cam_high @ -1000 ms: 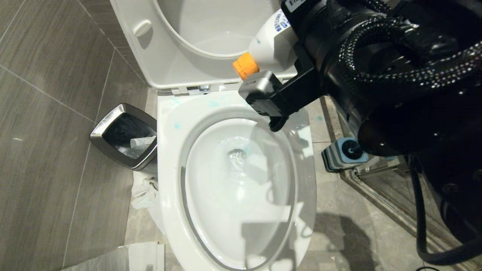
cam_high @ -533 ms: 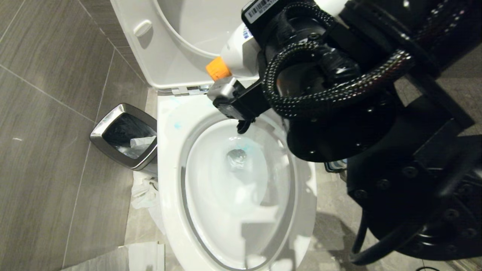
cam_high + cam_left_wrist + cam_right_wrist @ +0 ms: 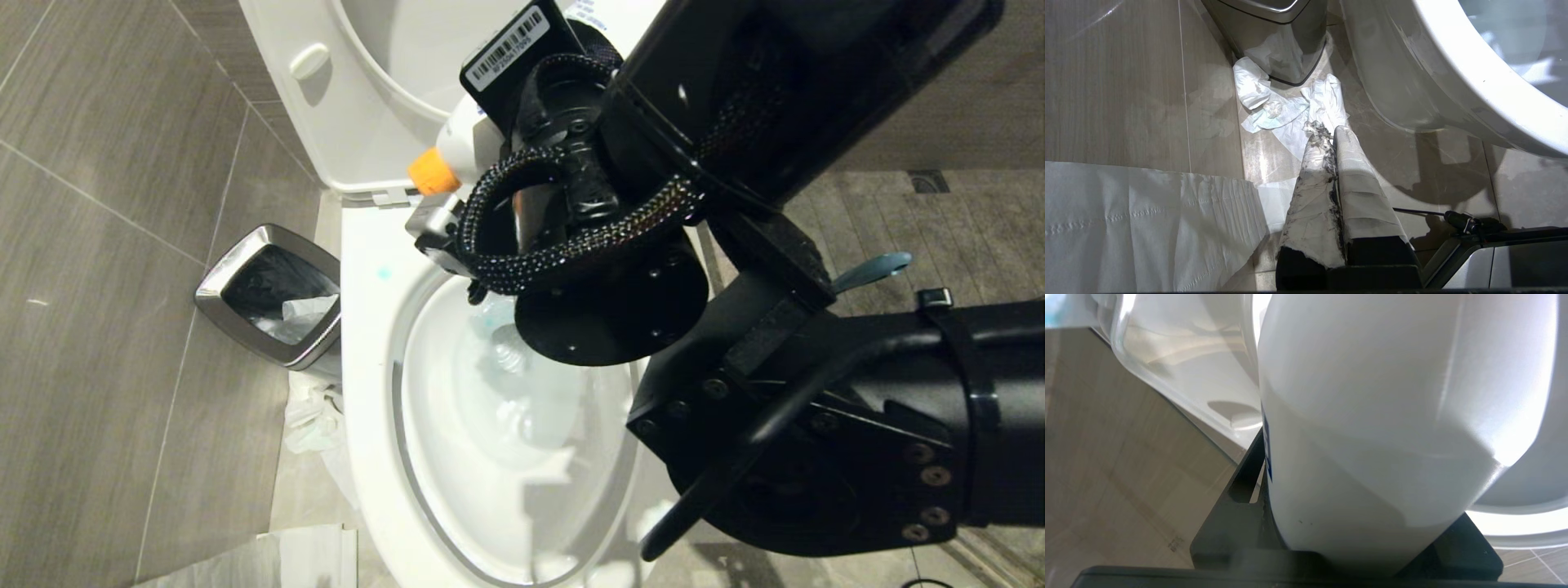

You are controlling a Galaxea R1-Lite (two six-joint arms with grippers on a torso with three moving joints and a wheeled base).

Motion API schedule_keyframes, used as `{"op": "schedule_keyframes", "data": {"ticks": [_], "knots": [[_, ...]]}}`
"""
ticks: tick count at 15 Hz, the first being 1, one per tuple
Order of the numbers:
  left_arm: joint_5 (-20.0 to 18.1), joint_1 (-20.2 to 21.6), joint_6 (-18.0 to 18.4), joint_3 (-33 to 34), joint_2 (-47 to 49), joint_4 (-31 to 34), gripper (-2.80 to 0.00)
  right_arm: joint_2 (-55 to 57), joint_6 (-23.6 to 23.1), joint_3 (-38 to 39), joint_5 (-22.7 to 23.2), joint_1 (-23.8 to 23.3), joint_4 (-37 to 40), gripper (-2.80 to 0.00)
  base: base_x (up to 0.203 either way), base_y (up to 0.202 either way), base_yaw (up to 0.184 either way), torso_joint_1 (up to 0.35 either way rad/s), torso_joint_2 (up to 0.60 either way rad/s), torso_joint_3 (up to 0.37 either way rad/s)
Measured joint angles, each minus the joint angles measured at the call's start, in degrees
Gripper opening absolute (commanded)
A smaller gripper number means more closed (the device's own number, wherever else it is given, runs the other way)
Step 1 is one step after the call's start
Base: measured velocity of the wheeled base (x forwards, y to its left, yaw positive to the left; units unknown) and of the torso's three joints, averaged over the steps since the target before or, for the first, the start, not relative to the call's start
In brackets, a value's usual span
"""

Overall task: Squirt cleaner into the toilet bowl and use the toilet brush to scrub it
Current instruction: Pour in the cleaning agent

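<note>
The toilet bowl [image 3: 367,367] lies open below me, lid [image 3: 367,98] raised. My right gripper [image 3: 1355,506] is shut on a white cleaner bottle [image 3: 457,143], tilted so its orange cap [image 3: 430,173] points down over the bowl's back rim. Turquoise cleaner [image 3: 482,322] shows inside the bowl near the drain, and a pale smear [image 3: 381,272] marks the rim. The right arm covers much of the bowl's right side. Past it, only the slate-blue handle end of the toilet brush [image 3: 873,269] shows; its holder is hidden. My left gripper [image 3: 1329,130] hangs shut and empty over the floor.
A chrome-rimmed waste bin [image 3: 269,294] stands left of the bowl, with crumpled tissues [image 3: 314,416] on the floor beside it. A sheet of white paper [image 3: 269,559] lies near the bottom left. Grey wall tiles spread to the left.
The right arm has swung left and forward with the bottle, so the cap now sits over the bowl's back left. The arm now covers the brush holder. Turquoise liquid has appeared in the bowl.
</note>
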Motion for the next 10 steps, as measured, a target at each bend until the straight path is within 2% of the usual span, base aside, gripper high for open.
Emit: {"op": "schedule_keyframes", "data": {"ticks": [4, 10], "knots": [[0.0, 0.0, -0.1, 0.0, 0.0, 0.0, -2.8, 2.3, 0.0, -2.1, -0.2, 0.8, 0.0, -2.8, 0.0, 0.0, 0.0, 0.0, 0.0, 0.0], [0.0, 0.0, -0.1, 0.0, 0.0, 0.0, -2.8, 3.4, 0.0, -0.4, -0.8, 3.1, -0.1, -2.8, 0.0, 0.0, 0.0, 0.0, 0.0, 0.0]]}}
